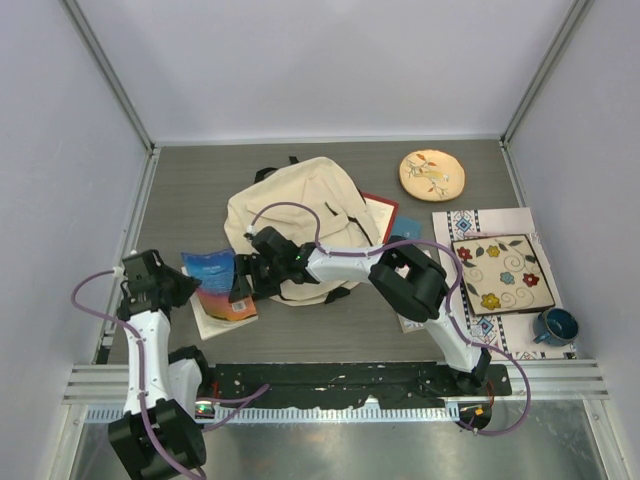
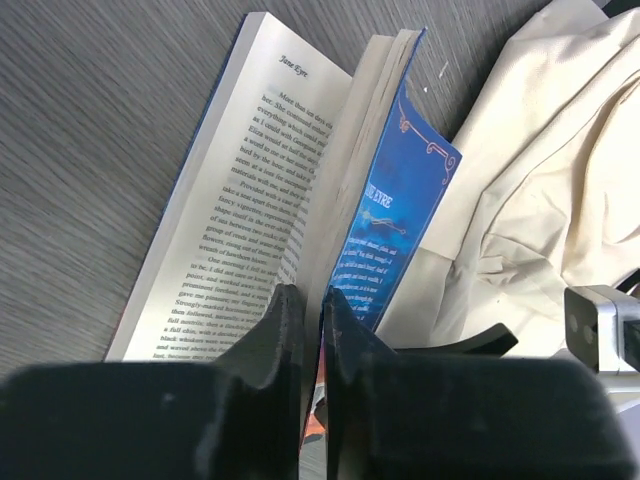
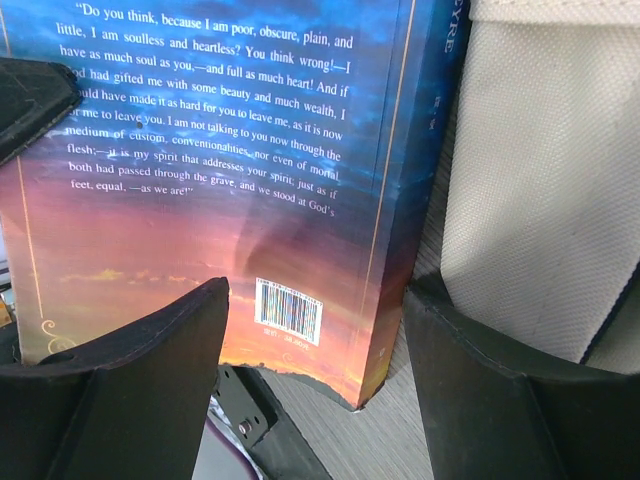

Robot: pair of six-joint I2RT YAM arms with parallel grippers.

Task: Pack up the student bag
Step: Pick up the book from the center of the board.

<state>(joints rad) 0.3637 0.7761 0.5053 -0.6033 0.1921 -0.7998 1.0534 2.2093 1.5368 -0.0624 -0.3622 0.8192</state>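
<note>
You see the student bag [image 1: 305,205] lying slack near the middle of the table [image 1: 200,190], a little toward the far edge. A paperback [image 1: 215,285] with a blue and orange cover lies half open just beside the bag's near-left side. Your left claw [image 2: 312,300] is clenched on this paperback: its two fingers pinch the cover and some pages, while the other pages lie open on the table. Your right claw [image 3: 320,300] is released, its jaws wide apart. It hangs at the spine of the paperback, one finger over the back cover and the other at the edge of the student bag. A round tan disc [image 1: 432,174] lies toward the far right corner. Along the right edge a floral tile [image 1: 501,273] rests on a patterned cloth [image 1: 470,222], and a blue mug [image 1: 556,325] stands just beside the tile.
</note>
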